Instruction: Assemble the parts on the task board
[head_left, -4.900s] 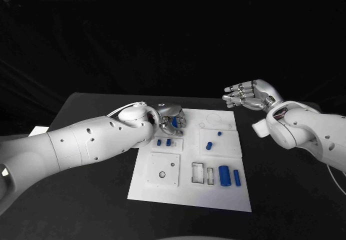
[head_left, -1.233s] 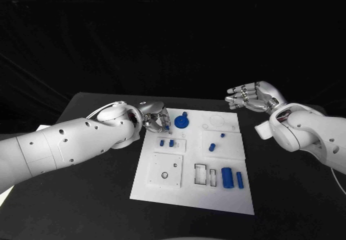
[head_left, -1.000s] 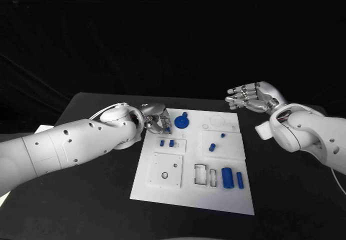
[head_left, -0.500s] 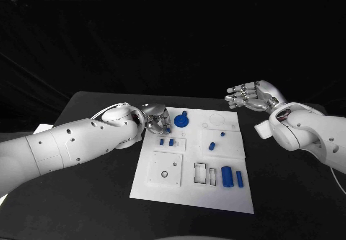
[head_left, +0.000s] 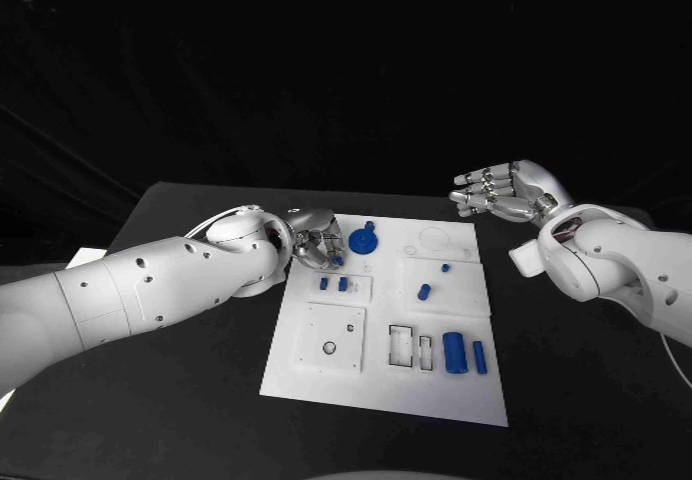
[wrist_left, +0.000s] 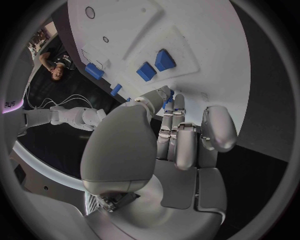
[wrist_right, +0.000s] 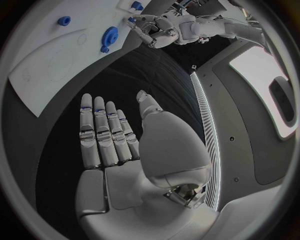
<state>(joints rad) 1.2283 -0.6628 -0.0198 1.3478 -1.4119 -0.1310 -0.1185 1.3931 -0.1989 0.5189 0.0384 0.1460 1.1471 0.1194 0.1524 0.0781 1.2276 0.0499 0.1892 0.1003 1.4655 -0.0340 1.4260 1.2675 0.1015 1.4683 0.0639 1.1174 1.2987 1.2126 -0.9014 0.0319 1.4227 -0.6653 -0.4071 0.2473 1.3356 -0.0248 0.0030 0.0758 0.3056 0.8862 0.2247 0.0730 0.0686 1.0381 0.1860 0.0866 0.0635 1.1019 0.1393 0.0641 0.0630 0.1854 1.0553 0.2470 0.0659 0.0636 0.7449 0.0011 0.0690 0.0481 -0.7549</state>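
Observation:
The white task board (head_left: 389, 385) lies in the middle of the black table. My left hand (head_left: 315, 245) (wrist_left: 181, 140) hovers at the board's far left corner, and a small blue part (head_left: 336, 262) (wrist_left: 167, 96) sits pinched between its thumb and fingertips. Just right of that hand a blue gear (head_left: 364, 242) (wrist_right: 110, 36) lies on the board. Two small blue blocks (head_left: 333, 285) (wrist_left: 156, 65) stand nearer to me. My right hand (head_left: 498, 193) (wrist_right: 119, 145) hangs open off the board's far right corner, fingers straight, holding nothing.
On the board's right half are a blue peg (head_left: 446, 268), a short blue piece (head_left: 424, 292) and two blue cylinders (head_left: 454, 352) (head_left: 477, 357). Rectangular slots (head_left: 397, 345) and a square plate with a hole (head_left: 330, 340) lie near the front. Bare black table surrounds the board.
Since the earliest frame my left hand has drawn back to the left, uncovering the blue gear. Over the last second it has barely shifted. The right hand has stayed put.

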